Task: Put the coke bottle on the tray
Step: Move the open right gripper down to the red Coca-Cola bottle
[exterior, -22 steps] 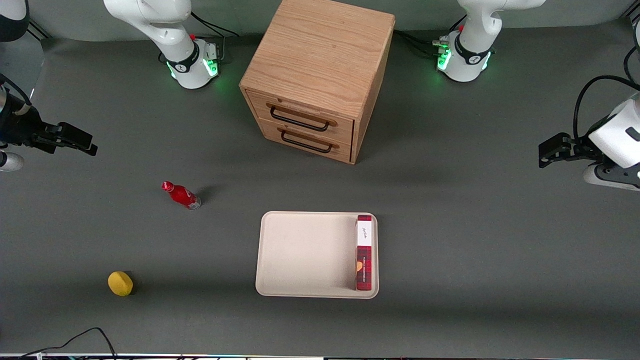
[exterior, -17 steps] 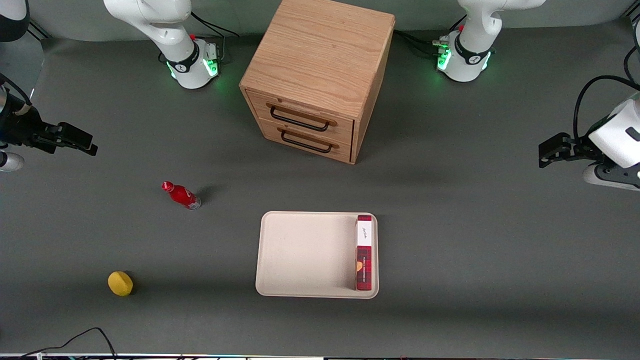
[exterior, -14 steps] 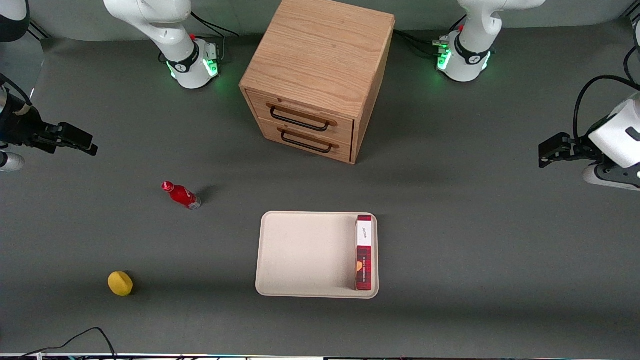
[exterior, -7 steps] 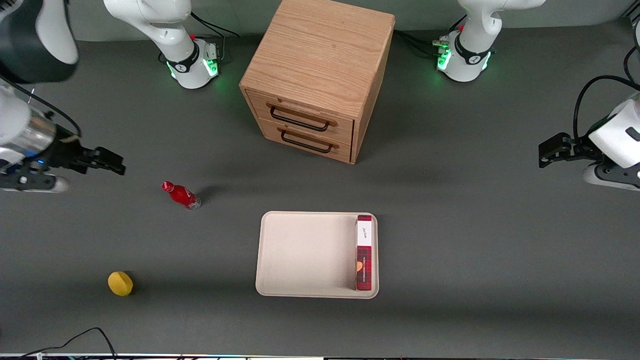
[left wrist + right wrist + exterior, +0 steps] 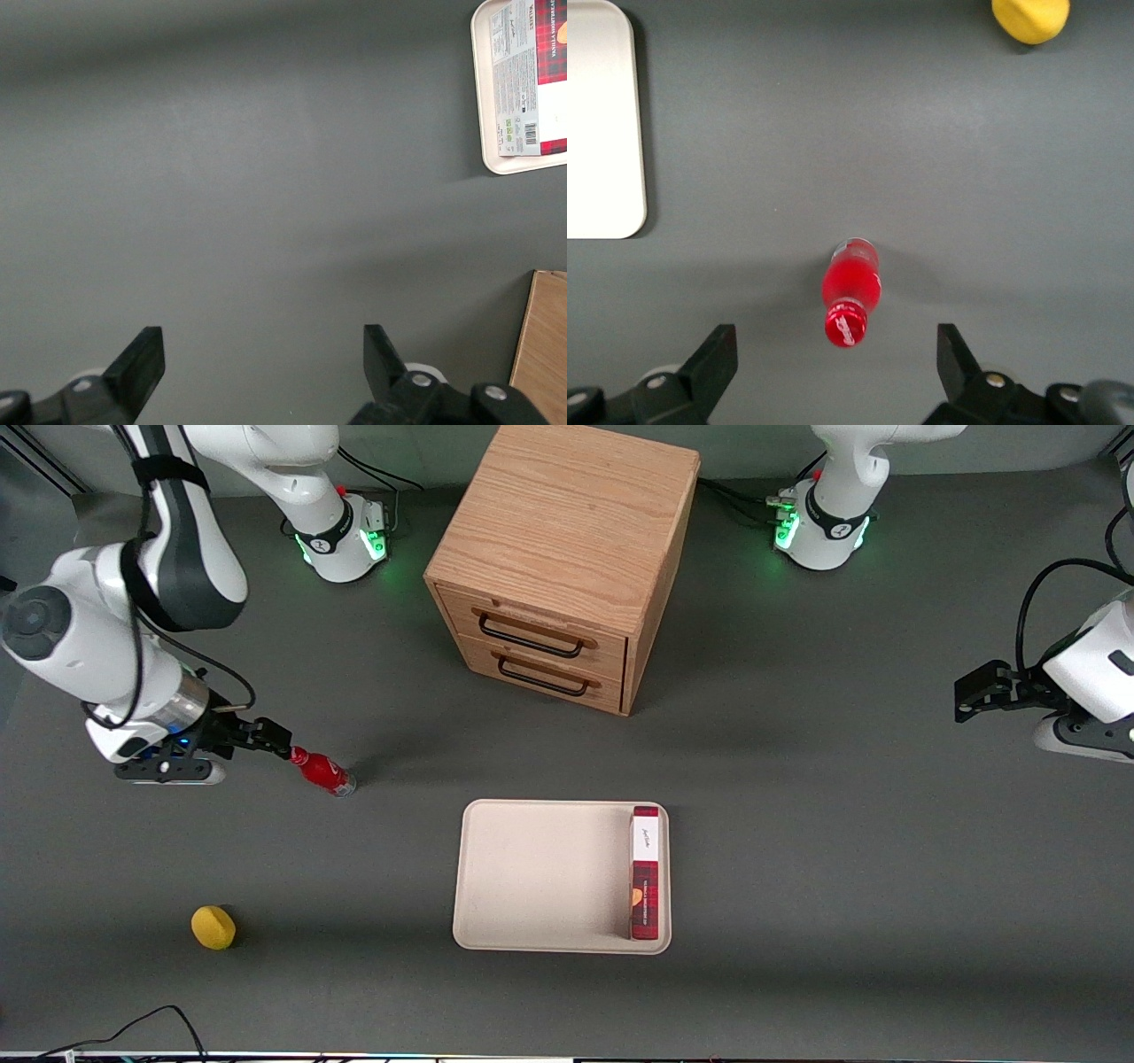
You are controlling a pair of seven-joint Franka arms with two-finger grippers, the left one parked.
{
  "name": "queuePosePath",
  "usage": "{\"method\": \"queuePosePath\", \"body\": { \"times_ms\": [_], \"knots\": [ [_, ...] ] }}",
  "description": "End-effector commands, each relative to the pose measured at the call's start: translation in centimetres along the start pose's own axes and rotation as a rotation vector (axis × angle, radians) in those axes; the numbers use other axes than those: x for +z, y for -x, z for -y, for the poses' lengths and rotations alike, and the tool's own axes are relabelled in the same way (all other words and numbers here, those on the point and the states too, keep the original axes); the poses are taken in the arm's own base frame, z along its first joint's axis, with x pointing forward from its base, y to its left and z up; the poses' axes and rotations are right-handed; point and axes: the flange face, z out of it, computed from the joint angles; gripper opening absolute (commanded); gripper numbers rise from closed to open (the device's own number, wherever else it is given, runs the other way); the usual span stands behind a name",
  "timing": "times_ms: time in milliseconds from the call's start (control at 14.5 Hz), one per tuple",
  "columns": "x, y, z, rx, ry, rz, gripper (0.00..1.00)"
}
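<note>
The coke bottle point(image 5: 322, 771), small and red with a red cap and silvery base, stands upright on the dark table toward the working arm's end. In the right wrist view the coke bottle point(image 5: 850, 293) is seen from above, cap toward the camera. My gripper point(image 5: 282, 743) hovers well above the cap, open; the gripper point(image 5: 837, 359) has its two black fingers point(image 5: 713, 359) spread wide, with the cap showing between them in that view and touching neither. The cream tray point(image 5: 532, 872) lies flat nearer the front camera than the cabinet; one tray corner point(image 5: 602, 133) shows in the wrist view.
A long red plaid box point(image 5: 646, 872) lies in the tray along the rim toward the parked arm's end. A wooden two-drawer cabinet point(image 5: 567, 558) stands mid-table. A yellow round object point(image 5: 213, 927) sits nearer the front camera than the bottle. A black cable point(image 5: 133, 1032) lies at the table's front edge.
The right arm has swung in from the table's end toward the bottle, bringing the open gripper down toward the bottle's cap, still well above it. The bottle, tray and box have not moved.
</note>
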Motion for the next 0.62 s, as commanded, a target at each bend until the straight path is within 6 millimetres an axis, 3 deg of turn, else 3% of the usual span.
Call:
{"method": "queuePosePath", "body": {
  "times_ms": [0, 276, 552],
  "knots": [
    [2.7, 2.0, -0.3, -0.03, 0.005, -0.03, 1.0],
    [6.0, 2.8, -0.4, -0.036, 0.005, -0.032, 0.99],
    [7.6, 3.3, -0.5, -0.038, 0.003, -0.045, 0.95]
  ]
}}
